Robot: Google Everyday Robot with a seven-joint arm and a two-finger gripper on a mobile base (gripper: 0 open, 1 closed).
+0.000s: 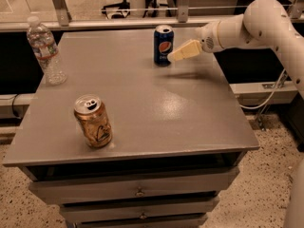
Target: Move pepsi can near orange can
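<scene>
The dark blue pepsi can (163, 45) stands upright at the back middle of the grey table (142, 99). The orange can (93, 121) stands upright near the table's front left. My gripper (174, 56) reaches in from the right on a white arm, and its cream fingers (184, 51) sit just right of the pepsi can, tips almost touching its side. Nothing is held.
A clear plastic water bottle (46, 51) stands at the table's back left edge. Drawers (137, 191) lie under the tabletop. A rail (118, 20) and chair legs lie behind the table. A cable (268, 96) hangs at the right.
</scene>
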